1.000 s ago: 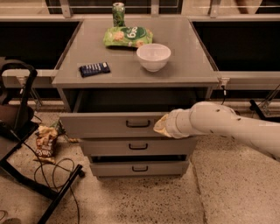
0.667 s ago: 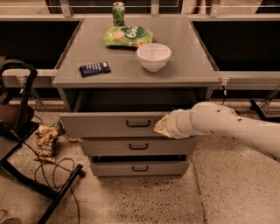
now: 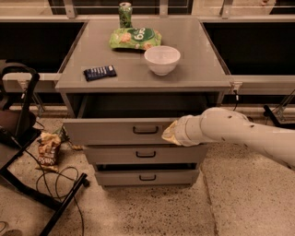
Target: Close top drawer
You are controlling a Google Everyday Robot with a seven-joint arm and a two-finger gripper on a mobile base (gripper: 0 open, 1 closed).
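Note:
The top drawer (image 3: 110, 130) of the grey cabinet stands pulled out, its dark inside showing above its flat front. Its small dark loop handle (image 3: 145, 130) sits at the centre of the front. My white arm reaches in from the right, and my gripper (image 3: 168, 134) rests against the right part of the drawer front, just right of the handle. The two lower drawers (image 3: 145, 154) sit below, further in.
On the cabinet top (image 3: 203, 73) are a white bowl (image 3: 162, 59), a green chip bag (image 3: 135, 38), a green can (image 3: 125, 14) and a dark snack bar (image 3: 99, 72). A black stand (image 3: 23, 106), cables and a snack bag (image 3: 47, 148) lie on the floor at left.

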